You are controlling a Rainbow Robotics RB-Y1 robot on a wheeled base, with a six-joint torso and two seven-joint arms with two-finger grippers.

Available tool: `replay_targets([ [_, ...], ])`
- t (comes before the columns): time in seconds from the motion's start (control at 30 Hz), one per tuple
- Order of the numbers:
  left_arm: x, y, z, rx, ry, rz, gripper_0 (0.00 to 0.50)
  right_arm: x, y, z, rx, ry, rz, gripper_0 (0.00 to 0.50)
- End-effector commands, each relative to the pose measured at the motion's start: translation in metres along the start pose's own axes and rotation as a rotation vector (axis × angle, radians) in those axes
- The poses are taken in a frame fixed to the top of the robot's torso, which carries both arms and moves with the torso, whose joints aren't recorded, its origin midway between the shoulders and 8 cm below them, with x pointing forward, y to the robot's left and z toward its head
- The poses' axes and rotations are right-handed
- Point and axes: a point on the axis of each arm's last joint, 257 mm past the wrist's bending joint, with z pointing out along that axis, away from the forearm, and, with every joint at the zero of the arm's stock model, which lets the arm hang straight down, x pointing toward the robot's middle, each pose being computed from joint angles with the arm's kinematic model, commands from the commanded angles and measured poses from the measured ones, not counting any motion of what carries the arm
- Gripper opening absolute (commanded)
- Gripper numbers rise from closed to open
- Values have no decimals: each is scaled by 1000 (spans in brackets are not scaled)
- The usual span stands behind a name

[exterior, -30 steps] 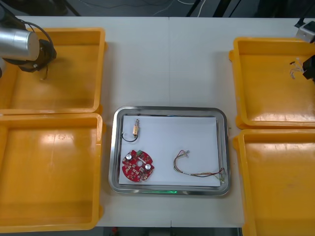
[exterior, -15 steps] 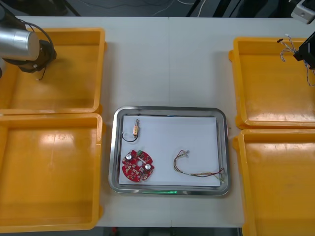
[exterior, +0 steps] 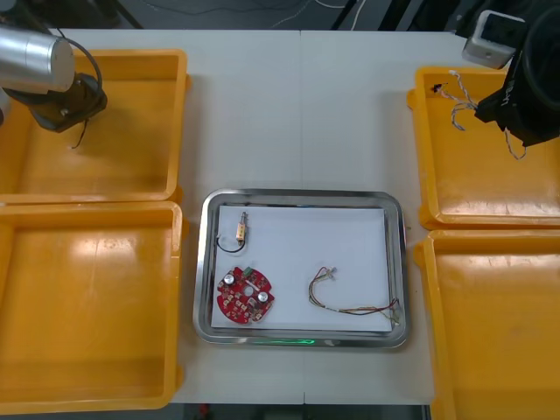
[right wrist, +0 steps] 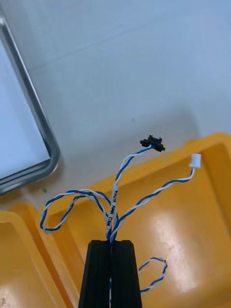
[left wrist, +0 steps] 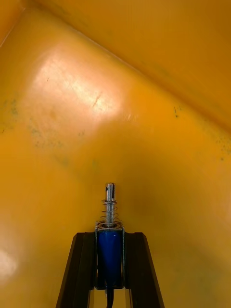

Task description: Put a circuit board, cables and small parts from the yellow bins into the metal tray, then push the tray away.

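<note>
Left pincer (left wrist: 109,237) is over the far left bin (exterior: 131,58), down near its floor in the left wrist view. It's pinching a small metal part (left wrist: 109,226) with a blue body, and a spring and pin stick out past the fingertips (a thin black wire hangs under it in the front view).

The near left bin (exterior: 87,350) sits just in front of it.

In the middle of the desk (exterior: 297,114), the metal tray (exterior: 297,194) is white inside. It has a second small metal part (exterior: 242,230) with a black lead at the far left, a round red circuit board (exterior: 246,296) near the front left, and a red and yellow cable (exterior: 346,299) toward the front right. None of them touch.

Right pincer (right wrist: 111,243) is pressed onto a twisted blue and white cable (right wrist: 113,202), held up over the far right bin (exterior: 472,203) close to its inner rim. The cable's loops and plugs fan out past the fingertips. The near right bin (exterior: 490,350) is in front.
</note>
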Motion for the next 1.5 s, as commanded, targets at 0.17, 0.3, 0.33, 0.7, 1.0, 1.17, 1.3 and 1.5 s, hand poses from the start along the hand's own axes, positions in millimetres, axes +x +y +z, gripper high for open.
replay_targets([
  [0.17,-26,19,-43,-57,21,77,0,-34,59,6,-31,27,-297,0],
  [0.3,-21,14,-59,-83,46,105,0,-53,88,18,-78,3,-362,0],
  [0.33,-19,11,-64,-89,52,116,0,-58,96,22,-96,-9,-370,0],
  [0.7,12,-19,-110,-65,102,189,0,-86,143,66,-120,23,-428,0],
  [1.0,38,-37,-134,-42,113,231,0,-74,162,103,-153,130,-418,0],
  [1.17,54,-51,-153,-21,110,240,0,-64,162,120,-156,190,-375,0],
  [1.3,72,-64,-168,2,135,282,0,-58,163,129,-174,216,-342,0],
  [1.5,100,-79,-191,32,170,340,0,-40,169,143,-215,278,-305,0],
])
